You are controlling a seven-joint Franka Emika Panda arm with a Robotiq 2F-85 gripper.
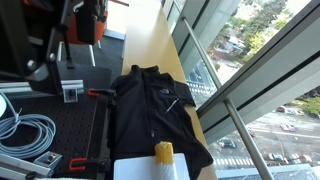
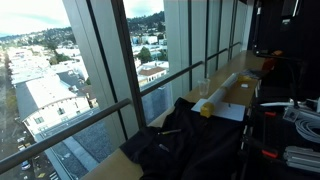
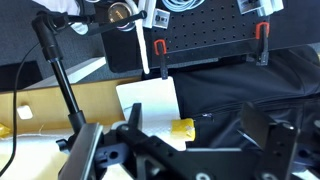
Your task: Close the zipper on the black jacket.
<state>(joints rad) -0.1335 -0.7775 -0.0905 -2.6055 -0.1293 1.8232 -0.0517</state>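
The black jacket (image 1: pixel 155 105) lies flat on the wooden bench, collar towards the far end; it also shows in an exterior view (image 2: pixel 175 142). The zipper (image 1: pixel 152 118) runs as a thin dark line down its centre front. In the wrist view the jacket (image 3: pixel 250 80) fills the right side, and the zipper (image 3: pixel 240 109) ends at a small pull near the hem. My gripper (image 3: pixel 200 125) is open and empty, well above the hem. Its fingers frame the zipper's lower end. In both exterior views only the dark arm (image 1: pixel 60 35) shows; the jaws are not clear.
A yellow object (image 3: pixel 182 128) sits on white paper (image 3: pixel 148 100) at the jacket's hem, also seen in an exterior view (image 1: pixel 163 152). A black perforated board with red clamps (image 3: pixel 160 47) and coiled cables (image 1: pixel 25 130) lies beside the jacket. Windows (image 2: pixel 110 60) border the bench.
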